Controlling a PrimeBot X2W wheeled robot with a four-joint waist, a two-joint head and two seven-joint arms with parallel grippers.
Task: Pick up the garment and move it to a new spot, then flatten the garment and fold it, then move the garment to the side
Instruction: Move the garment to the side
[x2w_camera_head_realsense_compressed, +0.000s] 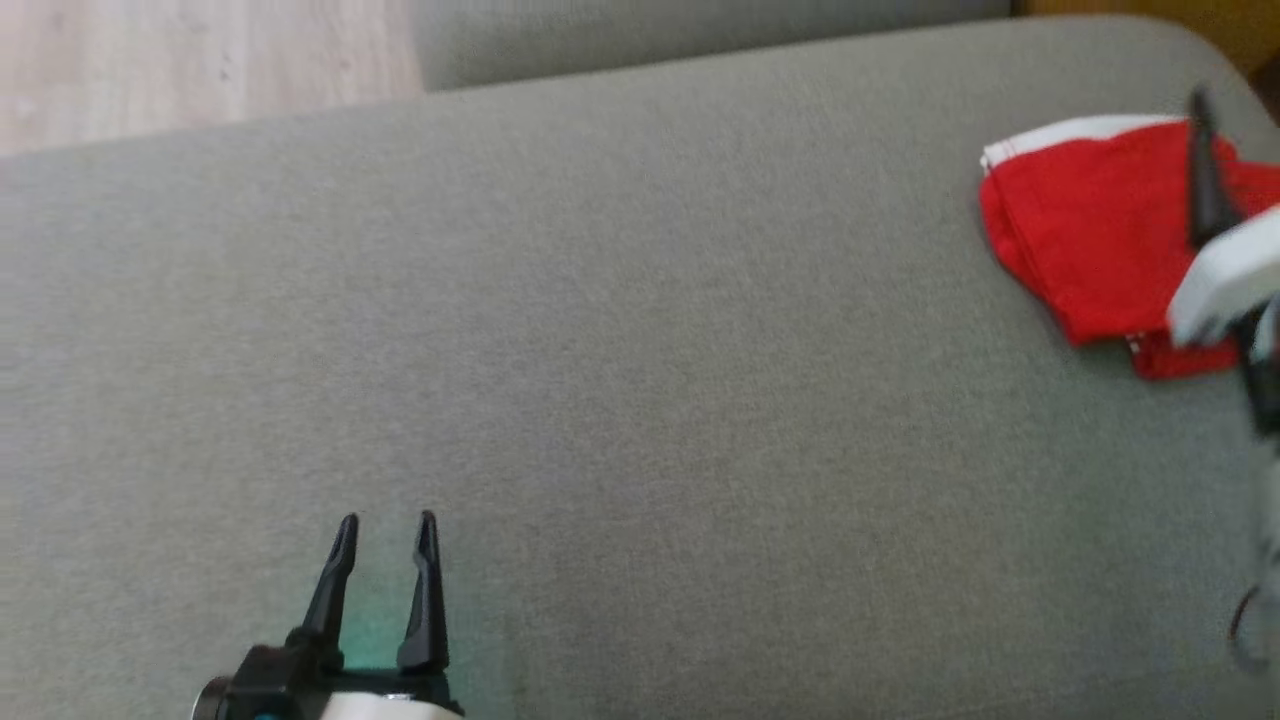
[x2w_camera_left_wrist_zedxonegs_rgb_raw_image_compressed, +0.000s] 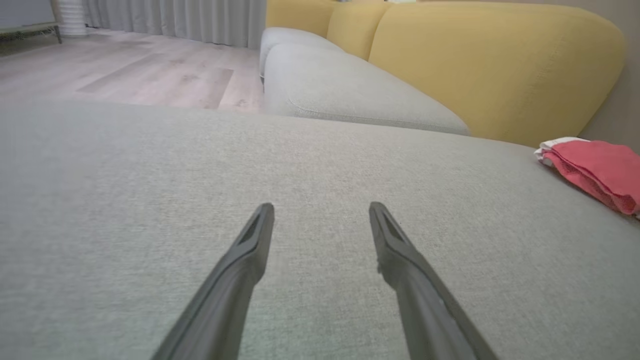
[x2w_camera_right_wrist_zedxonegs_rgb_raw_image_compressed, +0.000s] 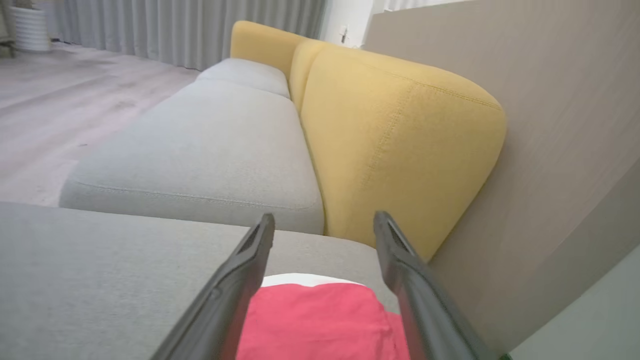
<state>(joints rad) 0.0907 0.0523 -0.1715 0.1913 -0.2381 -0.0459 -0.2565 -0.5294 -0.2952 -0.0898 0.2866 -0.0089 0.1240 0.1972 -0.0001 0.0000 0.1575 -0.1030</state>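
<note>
At the far right corner of the grey seat cushion, the red garment lies as a compact folded bundle. Its white band is turned toward the cushion's far edge, close to the yellow backrest. My right gripper hangs over it with both fingers spread wide and nothing between them. In the right wrist view the red cloth sits low between the finger shafts, whose tips reach past the white band, and I cannot tell whether the fingers brush the fabric or clear it. My left gripper is likewise wide and empty, by the cushion's near edge on the left, well apart from the garment. I judge this to be the last step, the move to the side, with the fold made and the bundle set down. The next move, I think, calls for a clean pull of my right arm back off the cloth, so that no fingertip drags a layer and spoils the fold.
</note>
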